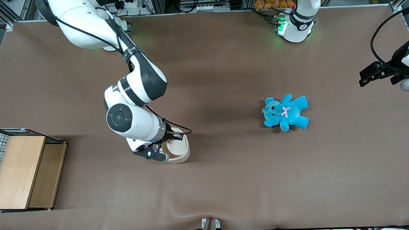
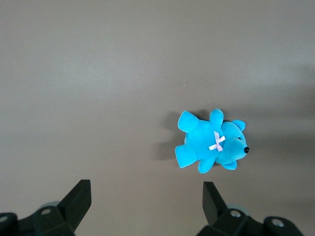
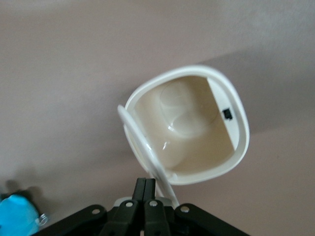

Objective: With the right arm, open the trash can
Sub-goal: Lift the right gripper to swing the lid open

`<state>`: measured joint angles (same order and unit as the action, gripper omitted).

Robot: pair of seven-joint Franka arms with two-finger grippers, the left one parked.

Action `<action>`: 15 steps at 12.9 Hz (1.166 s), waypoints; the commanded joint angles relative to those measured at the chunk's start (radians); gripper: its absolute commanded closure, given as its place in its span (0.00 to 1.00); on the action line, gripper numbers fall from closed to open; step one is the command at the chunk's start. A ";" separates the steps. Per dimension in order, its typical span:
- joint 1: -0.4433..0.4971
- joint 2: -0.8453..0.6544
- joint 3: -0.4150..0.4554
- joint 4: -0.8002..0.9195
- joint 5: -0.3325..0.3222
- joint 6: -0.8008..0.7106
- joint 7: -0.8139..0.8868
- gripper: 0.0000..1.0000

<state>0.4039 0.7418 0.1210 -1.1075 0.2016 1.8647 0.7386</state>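
The trash can [image 1: 179, 152] is a small cream-white bin on the brown table, partly under the right arm's wrist. In the right wrist view it [image 3: 236, 118] stands open: the tan inside [image 3: 189, 128] shows and the flip lid [image 3: 142, 147] is raised, seen edge-on. My right gripper [image 1: 159, 156] hangs just above the bin's rim, at the lid's edge. Its two black fingers [image 3: 145, 183] are pressed together with nothing between them, and the lid's edge runs right beside them.
A blue teddy [image 1: 285, 113] lies on the table toward the parked arm's end; it also shows in the left wrist view [image 2: 211, 142]. A wooden box with wire mesh [image 1: 19, 170] stands at the working arm's end of the table.
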 commanded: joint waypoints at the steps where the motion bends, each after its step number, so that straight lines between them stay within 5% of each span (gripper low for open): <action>1: -0.008 -0.002 0.034 0.041 0.027 -0.033 0.059 1.00; 5: -0.033 -0.041 0.080 0.055 0.056 -0.056 0.142 1.00; 6: -0.054 -0.053 0.081 0.057 0.062 -0.083 0.142 0.76; 7: -0.074 -0.071 0.095 0.055 0.064 -0.114 0.139 0.65; 9: -0.114 -0.099 0.127 0.055 0.061 -0.160 0.142 0.60; 12: -0.148 -0.149 0.123 0.054 0.059 -0.217 0.137 0.01; 15: -0.212 -0.182 0.127 0.052 0.058 -0.268 0.125 0.00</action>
<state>0.2454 0.5952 0.2257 -1.0379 0.2483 1.6282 0.8689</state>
